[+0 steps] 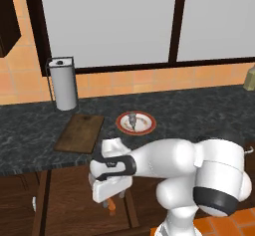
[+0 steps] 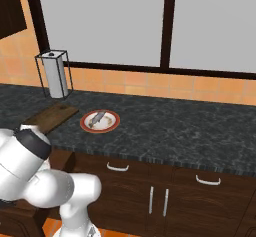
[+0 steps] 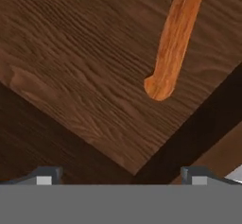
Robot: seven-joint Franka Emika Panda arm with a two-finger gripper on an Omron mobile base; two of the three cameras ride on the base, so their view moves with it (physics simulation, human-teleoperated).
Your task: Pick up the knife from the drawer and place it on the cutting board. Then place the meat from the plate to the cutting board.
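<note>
The drawer [image 1: 69, 200] stands pulled out below the counter, and my arm reaches down into it. The knife's orange handle [image 3: 172, 43] lies on the drawer's brown floor [image 3: 80, 67]; its blade is out of the hand view. My gripper [image 3: 121, 178] hovers just short of the handle's end, open with nothing between its fingertips [image 3: 45, 176]. From the left base view a bit of orange knife [image 1: 112, 208] peeks out under the gripper [image 1: 107, 202]. On the counter lie the cutting board [image 1: 79, 133] [image 2: 50, 118] and the plate [image 1: 147, 126] [image 2: 112, 125] holding the grey meat [image 1: 132, 119] [image 2: 98, 117].
A paper towel roll in a wire holder [image 1: 63, 83] [image 2: 54, 75] stands behind the board. Cabinet fronts with white handles [image 2: 117, 167] run under the counter to the right. The drawer's dark side wall [image 3: 203, 124] lies close to the knife's handle.
</note>
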